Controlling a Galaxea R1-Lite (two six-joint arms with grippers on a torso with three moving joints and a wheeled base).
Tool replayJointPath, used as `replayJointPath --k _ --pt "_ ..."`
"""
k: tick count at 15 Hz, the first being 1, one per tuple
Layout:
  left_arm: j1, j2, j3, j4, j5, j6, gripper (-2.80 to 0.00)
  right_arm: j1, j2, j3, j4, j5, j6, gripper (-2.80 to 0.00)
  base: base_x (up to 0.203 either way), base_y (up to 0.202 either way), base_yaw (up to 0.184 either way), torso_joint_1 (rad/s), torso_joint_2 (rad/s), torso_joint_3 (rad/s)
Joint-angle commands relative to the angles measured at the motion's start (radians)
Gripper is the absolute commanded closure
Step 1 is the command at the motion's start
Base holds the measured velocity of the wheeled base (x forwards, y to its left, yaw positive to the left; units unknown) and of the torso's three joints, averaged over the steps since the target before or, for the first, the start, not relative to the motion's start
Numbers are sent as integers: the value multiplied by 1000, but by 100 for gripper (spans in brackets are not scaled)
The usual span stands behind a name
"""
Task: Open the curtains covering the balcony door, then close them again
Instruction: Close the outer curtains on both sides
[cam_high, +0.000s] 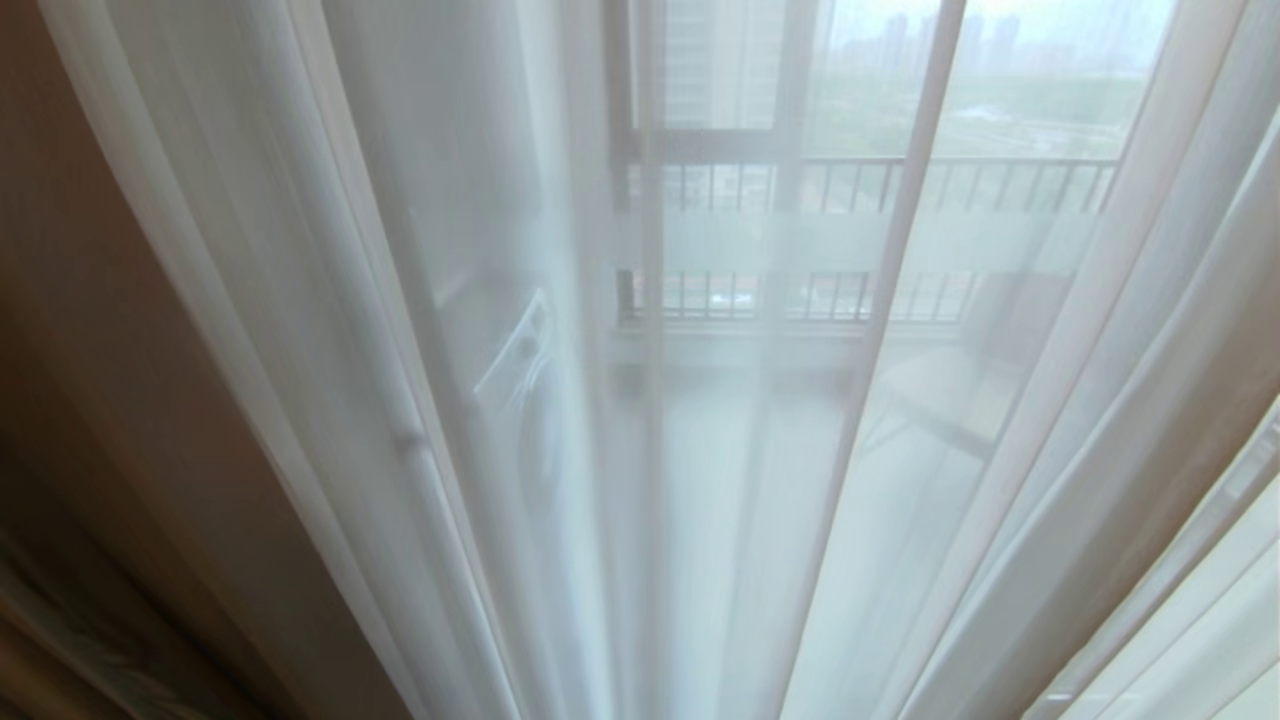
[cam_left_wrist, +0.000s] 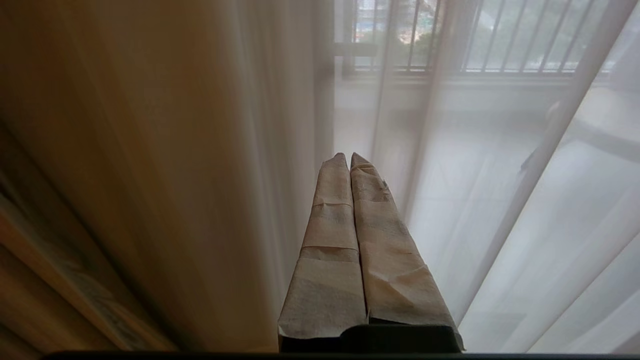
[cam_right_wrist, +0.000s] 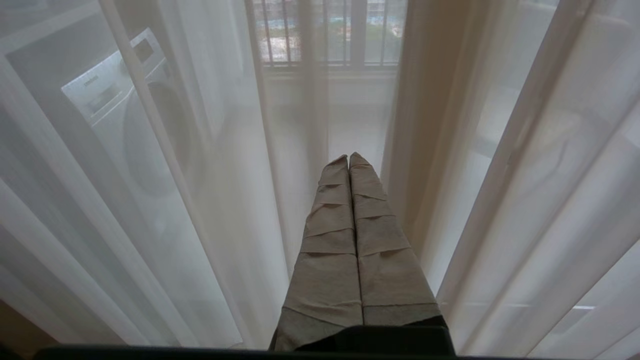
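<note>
- Head view: neither arm shows. The white sheer curtain (cam_high: 480, 330) fills the frame in long soft folds, thin enough to see through; a beige drape (cam_high: 110, 330) runs down the left edge.
- Through the sheer, upper centre, stands a dark window frame (cam_high: 625, 150) with railing bars (cam_high: 900, 185), and a washing machine (cam_high: 525, 365) shows faintly at centre left.
- Left wrist view alone shows the left gripper (cam_left_wrist: 348, 156) at lower centre, its two long fingers (cam_left_wrist: 330, 240) wrapped in creased tan tape, pressed together with nothing between them, pointing straight at the sheer without clearly touching it. The thicker drape takes the whole left half here.
- Right wrist view alone shows the right gripper (cam_right_wrist: 348, 157) at lower centre, taped likewise in overlapping bands, fingers closed tip to tip and empty, aimed at a fold of the sheer. The washing machine's round door and panel appear clearest here, upper left.
</note>
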Motion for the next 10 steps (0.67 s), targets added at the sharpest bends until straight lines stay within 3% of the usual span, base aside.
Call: replayJointPath --k 1,10 --pt "0 -1 1 -1 0 0 0 0 0 0 0 0 0 0 0 192 -9 4 2 0" --pt "0 -1 0 1 0 0 0 0 0 0 0 0 0 0 0 179 0 4 2 2"
